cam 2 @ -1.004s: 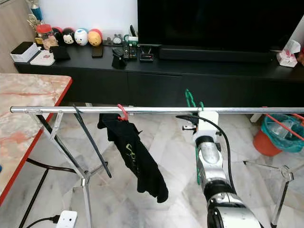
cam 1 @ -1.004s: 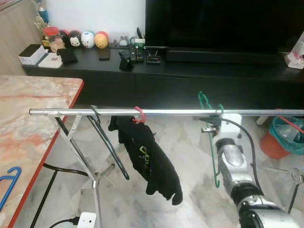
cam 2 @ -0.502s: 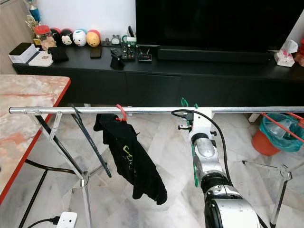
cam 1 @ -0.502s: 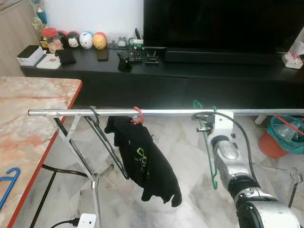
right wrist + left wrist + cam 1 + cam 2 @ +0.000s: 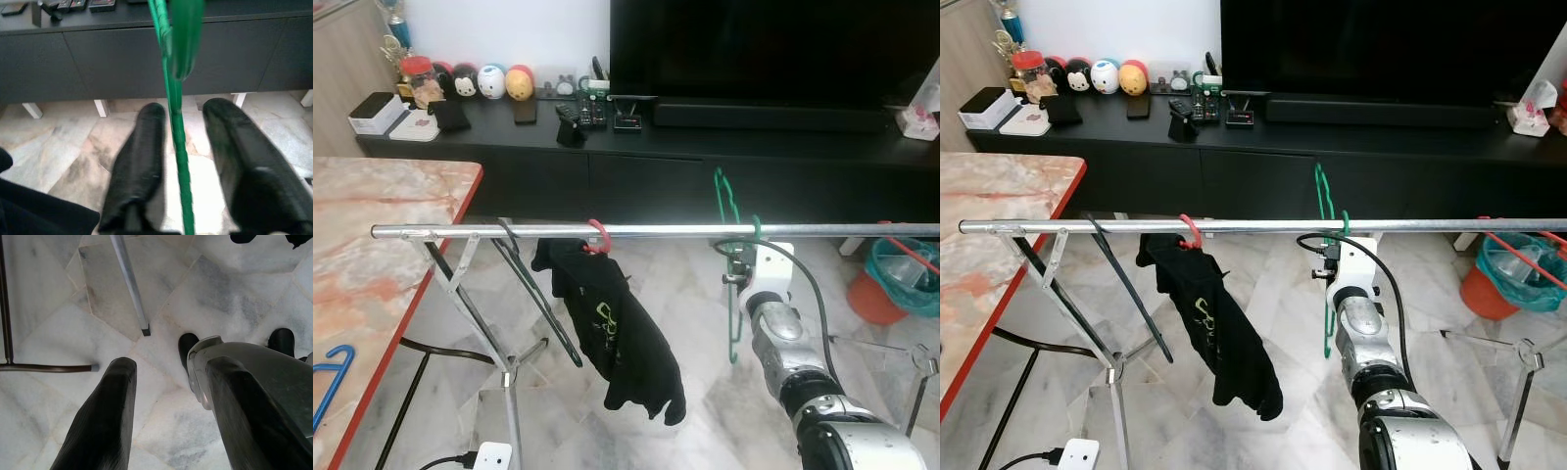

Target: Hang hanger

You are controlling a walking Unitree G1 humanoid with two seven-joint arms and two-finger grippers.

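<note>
A green hanger [image 5: 734, 294] hooks over the chrome rail [image 5: 489, 232] of the drying rack, right of its middle. It hangs askew, with one green end [image 5: 1320, 191] sticking up above the rail. My right arm [image 5: 773, 313] reaches up just below the rail beside it. In the right wrist view my right gripper [image 5: 186, 110] is open, its fingers [image 5: 142, 161] standing either side of the green wire [image 5: 177, 147] without touching it. My left gripper [image 5: 166, 377] is open and points down at the marble floor.
A black garment [image 5: 622, 338] hangs from a red hook [image 5: 599, 233] at mid rail, with a black hanger [image 5: 533, 294] to its left. A marble table [image 5: 372, 235] carrying a blue hanger [image 5: 328, 377] stands at left. A dark TV console [image 5: 656, 137] lies beyond, and a red bin [image 5: 891, 289] at right.
My right arm has dropped slightly. The green hanger has swung on its hook, one end now rising above the rail.
</note>
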